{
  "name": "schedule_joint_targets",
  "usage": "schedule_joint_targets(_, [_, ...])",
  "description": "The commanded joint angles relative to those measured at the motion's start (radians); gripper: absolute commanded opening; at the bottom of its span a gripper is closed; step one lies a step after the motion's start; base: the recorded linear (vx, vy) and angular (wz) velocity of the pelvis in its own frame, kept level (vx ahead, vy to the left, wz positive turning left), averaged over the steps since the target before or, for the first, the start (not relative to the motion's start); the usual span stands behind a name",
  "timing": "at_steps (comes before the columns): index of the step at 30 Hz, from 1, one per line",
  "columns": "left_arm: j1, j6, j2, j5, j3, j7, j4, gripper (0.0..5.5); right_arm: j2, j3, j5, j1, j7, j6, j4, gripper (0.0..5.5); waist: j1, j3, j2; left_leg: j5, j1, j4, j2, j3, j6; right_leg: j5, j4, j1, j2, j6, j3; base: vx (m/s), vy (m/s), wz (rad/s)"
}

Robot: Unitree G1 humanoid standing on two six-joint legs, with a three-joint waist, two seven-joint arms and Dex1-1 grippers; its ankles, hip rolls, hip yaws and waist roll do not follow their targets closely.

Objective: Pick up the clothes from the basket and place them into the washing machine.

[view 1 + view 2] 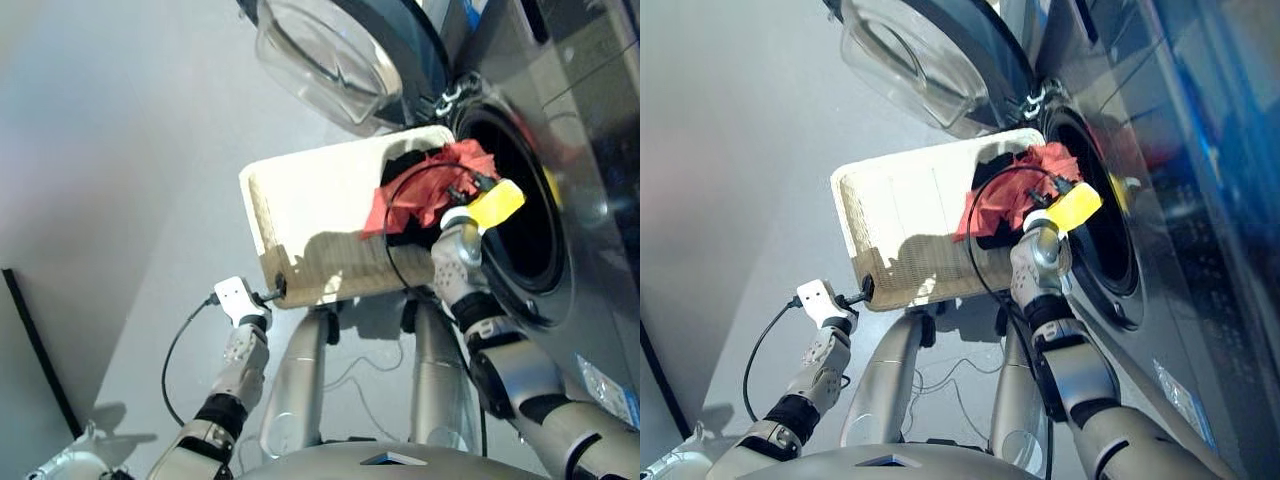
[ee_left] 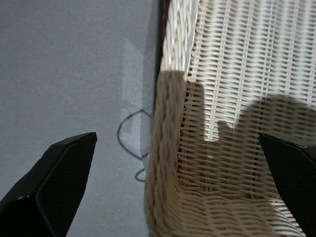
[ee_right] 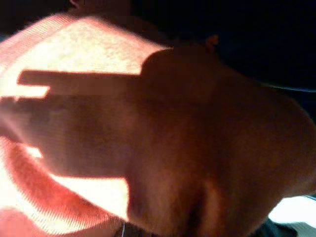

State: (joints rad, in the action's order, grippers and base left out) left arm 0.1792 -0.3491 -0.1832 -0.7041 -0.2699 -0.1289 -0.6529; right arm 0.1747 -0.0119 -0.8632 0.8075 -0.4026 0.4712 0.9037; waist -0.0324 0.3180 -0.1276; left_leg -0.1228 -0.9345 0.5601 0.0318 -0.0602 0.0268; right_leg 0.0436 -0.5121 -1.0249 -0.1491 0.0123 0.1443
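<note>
Two garments, red (image 1: 425,195) and seemingly black (image 1: 405,160), in basket (image 1: 310,205).

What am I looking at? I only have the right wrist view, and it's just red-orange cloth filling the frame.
Observer: That's the red-orange garment, lying at the end of the basket nearest the washing machine. The right gripper is right up against it.
Operator: Is the washer door open?
Observer: Yes, the glass door is swung wide and the porthole is dark and clear.
Operator: Anything else in the basket?
Observer: Dark cloth shows under the red one; I can't tell which garment it is.
Operator: Where's the left arm?
Observer: The left gripper is open astride the basket's near corner rim.
</note>
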Motion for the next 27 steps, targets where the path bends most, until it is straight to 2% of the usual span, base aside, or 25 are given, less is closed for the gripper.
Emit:
schedule_joint_targets(1, [-0.006, -0.053, -0.068, 0.023, 0.003, -0.022, 0.058, 5.5, 0.023, 0.028, -0.087, 0.09, -0.025, 0.099, 0.001, 0.0, -0.019, -0.033, -0.028, -0.016, -0.08, 0.045, -0.021, -0.02, -0.049, -0.114, -0.099, -0.023, 0.027, -0.053, -0.024, 0.0, 0.0, 0.0])
schedule_joint_targets(4, [-0.011, -0.056, -0.082, 0.02, -0.016, -0.022, 0.106, 5.5, 0.084, 0.067, -0.112, 0.213, -0.07, 0.125, 0.023, 0.0, -0.031, -0.021, -0.047, -0.036, -0.136, 0.094, -0.018, -0.028, -0.057, -0.122, -0.145, -0.086, 0.04, -0.047, -0.051, 0.002, 0.019, -0.054])
schedule_joint_targets(5, [-0.016, -0.056, -0.084, 0.012, -0.027, -0.017, 0.109, 5.5, 0.136, 0.082, -0.131, 0.273, -0.086, 0.134, 0.046, 0.0, -0.037, -0.023, -0.056, -0.048, -0.152, 0.112, -0.017, -0.032, -0.064, -0.127, -0.167, -0.121, 0.051, -0.046, -0.064, 0.02, 0.052, -0.208])
schedule_joint_targets(6, [-0.011, -0.056, -0.083, 0.011, -0.028, -0.016, 0.108, 5.5, 0.142, 0.082, -0.135, 0.282, -0.081, 0.135, 0.056, 0.0, -0.043, -0.024, -0.055, -0.053, -0.159, 0.118, -0.015, -0.035, -0.065, -0.129, -0.172, -0.13, 0.053, -0.046, -0.068, 0.043, 0.037, -0.194])
schedule_joint_targets(8, [-0.02, -0.05, -0.086, 0.002, -0.039, -0.013, 0.101, 5.5, 0.246, 0.086, -0.155, 0.364, -0.102, 0.145, 0.083, 0.0, -0.051, -0.027, -0.066, -0.067, -0.174, 0.137, -0.009, -0.044, -0.068, -0.14, -0.194, -0.163, 0.058, -0.044, -0.085, 0.035, 0.014, -0.191])
schedule_joint_targets(9, [-0.016, -0.05, -0.084, 0.001, -0.04, -0.012, 0.1, 5.5, 0.252, 0.084, -0.157, 0.371, -0.1, 0.144, 0.09, 0.0, -0.055, -0.026, -0.067, -0.069, -0.178, 0.14, -0.008, -0.046, -0.068, -0.141, -0.197, -0.167, 0.06, -0.044, -0.087, 0.044, 0.019, -0.286])
schedule_joint_targets(10, [-0.017, -0.049, -0.084, -0.004, -0.036, -0.013, 0.091, 5.5, 0.303, 0.082, -0.142, 0.397, -0.118, 0.163, 0.057, 0.0, -0.054, -0.028, -0.076, -0.071, -0.18, 0.143, -0.007, -0.049, -0.065, -0.148, -0.209, -0.18, 0.063, -0.042, -0.097, 0.05, 0.014, -0.264])
schedule_joint_targets(12, [-0.013, -0.05, -0.077, -0.006, -0.035, -0.014, 0.08, 5.5, 0.317, 0.094, -0.142, 0.397, -0.124, 0.187, 0.012, 0.0, -0.053, -0.03, -0.079, -0.074, -0.179, 0.139, -0.006, -0.053, -0.065, -0.153, -0.213, -0.185, 0.064, -0.043, -0.102, 0.062, 0.019, -0.123])
schedule_joint_targets(13, [-0.016, -0.05, -0.065, -0.011, -0.029, -0.014, 0.06, 5.5, 0.348, 0.143, -0.144, 0.402, -0.141, 0.266, -0.058, 0.0, -0.046, -0.034, -0.088, -0.077, -0.17, 0.128, -0.009, -0.054, -0.066, -0.156, -0.212, -0.184, 0.067, -0.044, -0.108, 0.055, 0.027, -0.053])
schedule_joint_targets(14, [-0.013, -0.051, -0.065, -0.012, -0.031, -0.014, 0.057, 5.5, 0.347, 0.146, -0.137, 0.398, -0.149, 0.269, -0.064, 0.0, -0.049, -0.033, -0.086, -0.077, -0.168, 0.126, -0.01, -0.056, -0.067, -0.156, -0.212, -0.183, 0.066, -0.044, -0.11, 0.08, 0.022, -0.085])
schedule_joint_targets(15, [-0.01, -0.054, -0.062, -0.014, -0.03, -0.018, 0.044, 5.5, 0.371, 0.17, -0.128, 0.397, -0.176, 0.313, -0.083, 0.0, -0.044, -0.035, -0.089, -0.075, -0.168, 0.127, -0.013, -0.056, -0.066, -0.156, -0.215, -0.187, 0.071, -0.045, -0.11, 0.0, 0.0, 0.0])
schedule_joint_targets(17, [-0.002, -0.058, -0.055, -0.018, -0.033, -0.021, 0.026, 5.5, 0.359, 0.193, -0.114, 0.38, -0.2, 0.336, -0.099, 0.0, -0.037, -0.038, -0.088, -0.078, -0.161, 0.119, -0.014, -0.055, -0.066, -0.158, -0.209, -0.181, 0.075, -0.045, -0.112, 0.0, 0.0, 0.0])
schedule_joint_targets(22, [0.013, -0.069, -0.053, -0.018, -0.036, -0.022, 0.003, 5.5, 0.328, 0.176, -0.125, 0.355, -0.169, 0.319, -0.055, 0.0, -0.034, -0.046, -0.083, -0.074, -0.156, 0.11, -0.014, -0.058, -0.062, -0.146, -0.196, -0.176, 0.08, -0.046, -0.107, 0.0, 0.0, 0.0])
schedule_joint_targets(23, [0.017, -0.069, -0.046, -0.021, -0.042, -0.02, -0.009, 5.5, 0.286, 0.166, -0.143, 0.344, -0.151, 0.302, -0.018, 0.0, -0.036, -0.053, -0.08, -0.074, -0.155, 0.104, -0.011, -0.059, -0.062, -0.141, -0.185, -0.172, 0.08, -0.044, -0.102, 0.0, 0.0, 0.0])
schedule_joint_targets(24, [0.019, -0.07, -0.044, -0.021, -0.044, -0.018, -0.014, 5.5, 0.266, 0.156, -0.158, 0.337, -0.124, 0.288, -0.003, 2.39, -0.037, -0.058, -0.078, -0.071, -0.156, 0.099, -0.01, -0.059, -0.06, -0.136, -0.176, -0.17, 0.08, -0.044, -0.098, 0.0, 0.0, 0.0])
schedule_joint_targets(25, [0.02, -0.069, -0.042, -0.022, -0.044, -0.015, -0.018, 5.5, 0.246, 0.143, -0.172, 0.329, -0.096, 0.272, 0.006, 5.5, -0.037, -0.062, -0.076, -0.069, -0.156, 0.092, -0.008, -0.057, -0.059, -0.133, -0.168, -0.168, 0.081, -0.043, -0.095, 0.0, 0.0, 0.0])
schedule_joint_targets(27, [0.025, -0.064, -0.042, -0.02, -0.048, -0.01, -0.03, 5.5, 0.211, 0.107, -0.194, 0.311, -0.049, 0.23, 0.042, 5.5, -0.035, -0.068, -0.07, -0.059, -0.155, 0.076, -0.005, -0.056, -0.055, -0.121, -0.152, -0.163, 0.079, -0.042, -0.089, 0.0, 0.0, 0.0])
